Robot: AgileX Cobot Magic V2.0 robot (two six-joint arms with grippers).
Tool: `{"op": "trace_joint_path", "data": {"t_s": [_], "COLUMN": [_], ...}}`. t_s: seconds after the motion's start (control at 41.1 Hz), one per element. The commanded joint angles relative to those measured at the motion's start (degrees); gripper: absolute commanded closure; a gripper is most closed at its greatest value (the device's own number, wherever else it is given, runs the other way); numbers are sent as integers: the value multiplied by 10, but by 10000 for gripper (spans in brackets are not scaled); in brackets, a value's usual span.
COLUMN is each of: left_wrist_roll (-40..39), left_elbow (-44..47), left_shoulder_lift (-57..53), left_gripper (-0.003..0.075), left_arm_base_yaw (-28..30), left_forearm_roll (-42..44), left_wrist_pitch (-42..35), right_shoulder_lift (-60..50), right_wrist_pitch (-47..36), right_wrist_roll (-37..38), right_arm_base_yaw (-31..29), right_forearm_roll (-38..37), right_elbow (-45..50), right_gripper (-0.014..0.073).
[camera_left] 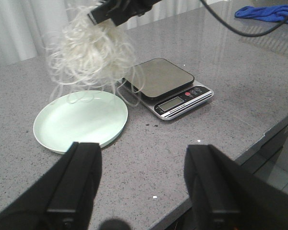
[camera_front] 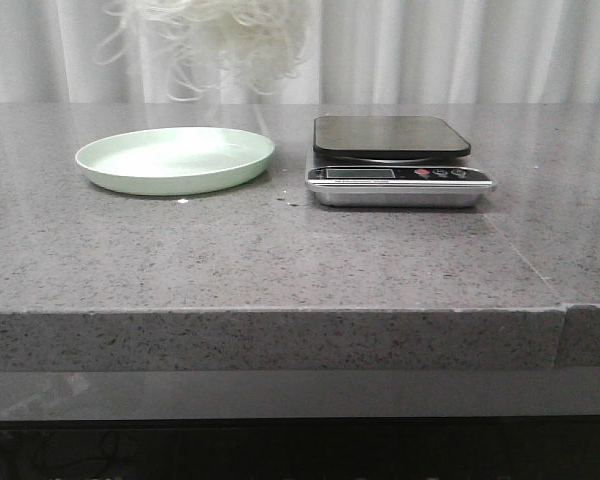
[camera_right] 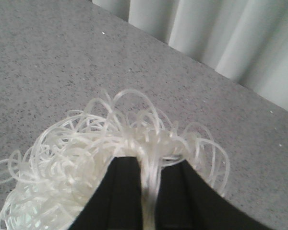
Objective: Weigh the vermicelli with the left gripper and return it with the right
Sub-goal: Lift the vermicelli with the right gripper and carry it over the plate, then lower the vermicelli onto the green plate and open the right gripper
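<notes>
The right gripper (camera_right: 149, 191), clenched on the vermicelli (camera_left: 89, 55), hangs above the green plate (camera_left: 81, 120); return step, lowering next; left gripper (camera_left: 144, 184) spread empty.

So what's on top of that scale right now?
Nothing: the scale platform is bare. The vermicelli hangs in the right claw above the plate, which looks bare too.
</notes>
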Motion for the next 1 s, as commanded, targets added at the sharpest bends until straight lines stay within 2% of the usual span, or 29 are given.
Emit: {"op": "trace_joint_path", "data": {"t_s": [0.0, 0.317, 0.365, 0.536, 0.633, 0.853, 0.974], "left_wrist_roll": [-7, -7, -7, -7, -7, -7, -7], "left_elbow": [-14, -14, -14, -14, -14, -14, -14], "left_shoulder_lift": [4, 4, 4, 4, 4, 4, 4], "left_gripper": [269, 269, 269, 269, 269, 269, 269], "left_arm_base_yaw": [1, 1, 1, 1, 1, 1, 1], "left_forearm_roll": [0, 0, 0, 0, 0, 0, 0], "left_wrist_pitch": [-49, -49, -49, -49, -49, -49, -49], "right_shoulder_lift": [-12, 63, 69, 76, 60, -20, -80], "right_wrist_pitch": [-71, -29, -16, 2, 14, 97, 133], "right_wrist_roll": [-6, -6, -6, -5, -4, 50, 52], "right_arm_base_yaw": [10, 21, 21, 21, 21, 14, 10], "right_forearm_roll": [-5, 13, 15, 16, 16, 22, 22], "right_elbow": [-27, -49, -50, -54, -55, -54, -37], "right_gripper": [396, 373, 342, 122, 53, 57, 57]}}
